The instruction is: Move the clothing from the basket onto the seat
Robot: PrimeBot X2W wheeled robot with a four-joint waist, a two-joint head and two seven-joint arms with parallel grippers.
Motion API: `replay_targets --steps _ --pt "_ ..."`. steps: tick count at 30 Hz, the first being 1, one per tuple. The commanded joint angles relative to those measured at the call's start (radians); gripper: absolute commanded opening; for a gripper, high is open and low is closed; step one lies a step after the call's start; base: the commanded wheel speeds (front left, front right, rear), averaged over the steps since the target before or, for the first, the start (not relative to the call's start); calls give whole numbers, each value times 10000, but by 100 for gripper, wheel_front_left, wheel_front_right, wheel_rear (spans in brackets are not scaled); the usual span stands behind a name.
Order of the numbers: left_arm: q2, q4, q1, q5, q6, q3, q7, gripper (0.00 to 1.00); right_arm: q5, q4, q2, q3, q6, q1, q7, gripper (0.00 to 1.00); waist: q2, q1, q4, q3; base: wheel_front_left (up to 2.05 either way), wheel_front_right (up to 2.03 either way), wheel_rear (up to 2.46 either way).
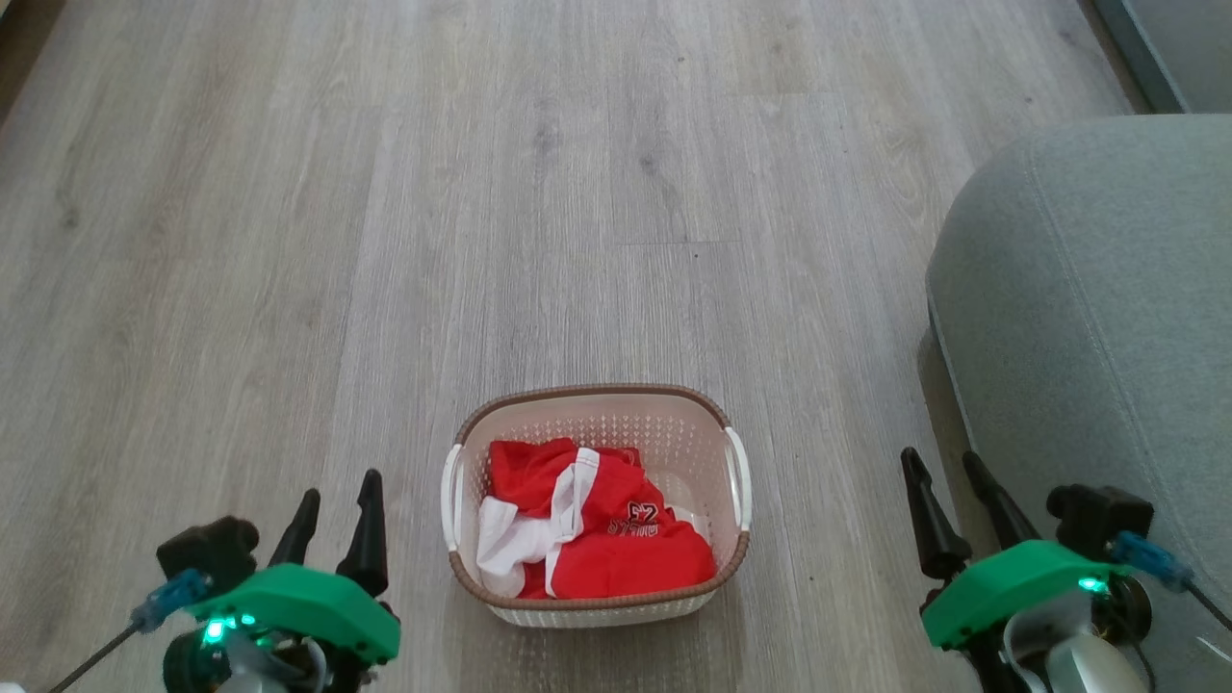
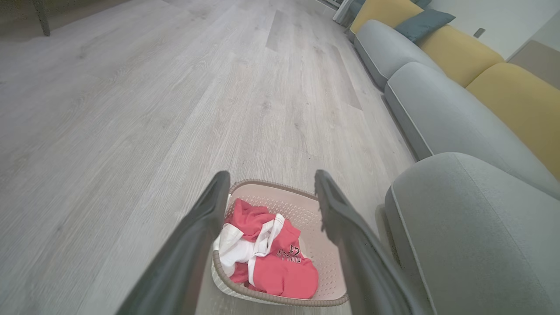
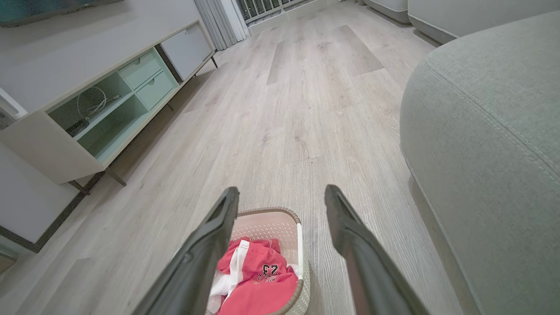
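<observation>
The left gripper [image 1: 339,489] is hanging low, its two long dark fingers spread apart and holding nothing. The right gripper [image 1: 941,464] is hanging open and empty too. Between them the basket [image 1: 616,428] is sitting on the wooden floor [image 1: 385,192], cream sides full of little holes, rim brown and woven-looking. The soft red and white clothing [image 1: 597,544] is lying crumpled inside it. The big grey cloth seat [image 1: 1107,318], round-cornered and stitched, is standing to the right. Wide floor is stretching ahead and left.

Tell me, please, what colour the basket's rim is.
The basket has a brown, woven-look rim, clearest in the head view.
</observation>
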State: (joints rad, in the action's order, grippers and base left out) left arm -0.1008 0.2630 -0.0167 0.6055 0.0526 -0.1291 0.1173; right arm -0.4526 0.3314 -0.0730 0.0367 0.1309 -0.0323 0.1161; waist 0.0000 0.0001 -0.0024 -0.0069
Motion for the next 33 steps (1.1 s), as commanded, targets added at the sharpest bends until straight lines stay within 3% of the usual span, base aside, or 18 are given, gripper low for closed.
replay_targets --steps 1,21,33 --pt "-211 -381 -386 -410 102 145 169 100 436 -272 -232 191 -1 -549 171 100 0 0 -7 -6 0 0 0" --pt "-345 -510 -340 -2842 449 -103 754 100 2695 -185 -284 257 -1 -533 761 100 0 -1 -83 31 0 0 0" --pt "-156 -393 -326 -3889 145 185 1076 100 3382 -182 -225 187 -2 -568 1084 100 0 -1 -107 93 0 0 0"
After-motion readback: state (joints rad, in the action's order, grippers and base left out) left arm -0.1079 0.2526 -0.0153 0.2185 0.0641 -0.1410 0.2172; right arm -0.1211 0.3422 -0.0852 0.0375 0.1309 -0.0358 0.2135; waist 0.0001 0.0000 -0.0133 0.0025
